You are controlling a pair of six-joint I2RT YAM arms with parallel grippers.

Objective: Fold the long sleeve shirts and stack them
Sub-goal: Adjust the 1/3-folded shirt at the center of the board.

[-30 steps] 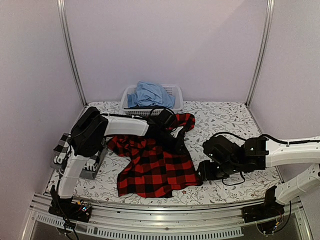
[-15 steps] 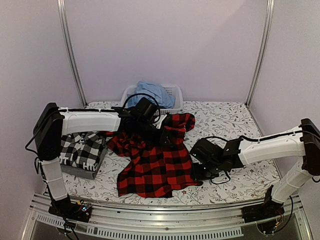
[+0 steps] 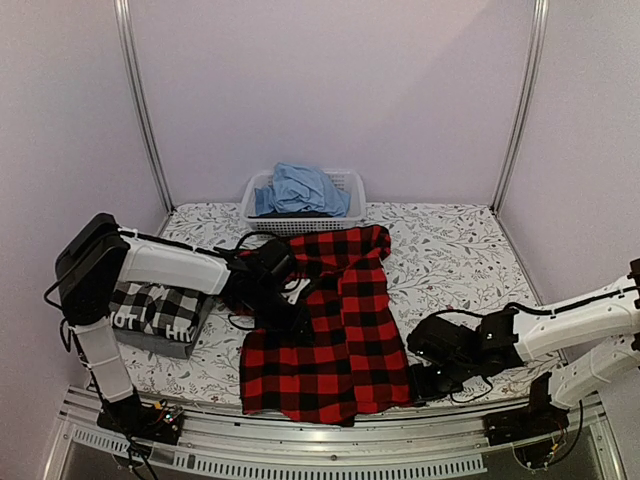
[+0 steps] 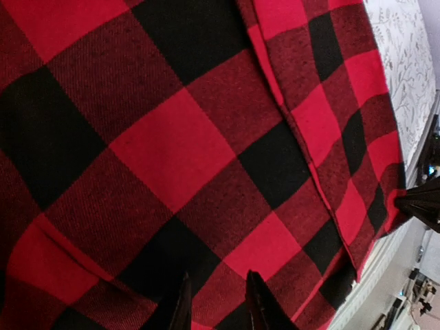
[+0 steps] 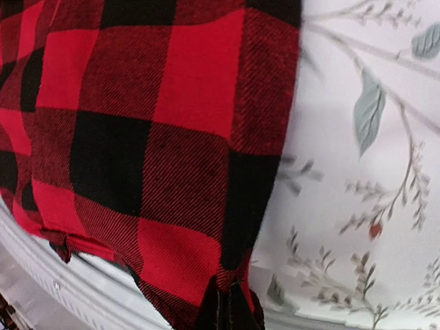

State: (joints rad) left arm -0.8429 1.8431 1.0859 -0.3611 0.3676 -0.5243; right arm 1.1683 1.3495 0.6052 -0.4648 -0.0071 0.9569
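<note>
The red-and-black flannel shirt [image 3: 350, 330] lies spread lengthwise down the middle of the table, from near the basket to the front edge. My left gripper [image 3: 300, 318] is at the shirt's left edge; in the left wrist view the flannel [image 4: 172, 151] fills the frame and the narrow-set gripper [image 4: 216, 302] rests on the cloth. My right gripper [image 3: 418, 385] is at the shirt's front right corner; in the right wrist view the gripper [image 5: 229, 306] is shut on the hem corner of the flannel [image 5: 137, 137]. A black-and-white check shirt [image 3: 160, 305] lies folded on a grey box at the left.
A white basket [image 3: 345, 185] holding blue cloth [image 3: 300, 188] stands at the back centre. The floral tablecloth [image 3: 460, 250] shows on the right. The metal front rail [image 3: 300, 450] runs just below the shirt's hem and also shows in the right wrist view [image 5: 69, 275].
Both grippers have moved toward the front edge with the flannel, and it went from a crumpled heap to a long flat spread. The left arm has swung down and to the left.
</note>
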